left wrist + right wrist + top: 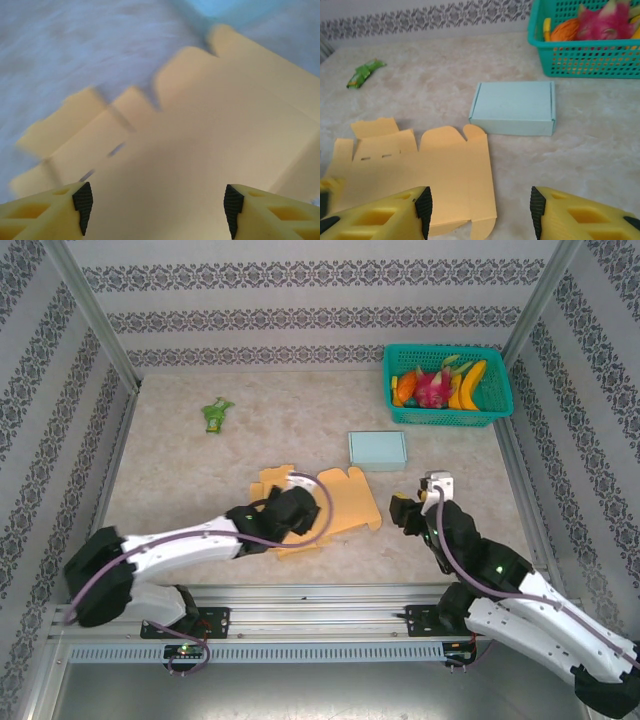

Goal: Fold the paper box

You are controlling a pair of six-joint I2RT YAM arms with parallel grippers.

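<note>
Your left gripper (pixel 157 209) hangs spread just over the paper box (pixel 200 130), flat on the bench (pixel 180 480), likely to pin it; your right gripper (pixel 480 210), also spread, stands beside its edge.

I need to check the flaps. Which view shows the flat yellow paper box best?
Right wrist: the flat yellow paper box lies nearly whole and sharp, with its flaps and slots visible. In the top external view the left arm covers part of it. The left wrist view gives a blurred close-up.
</note>
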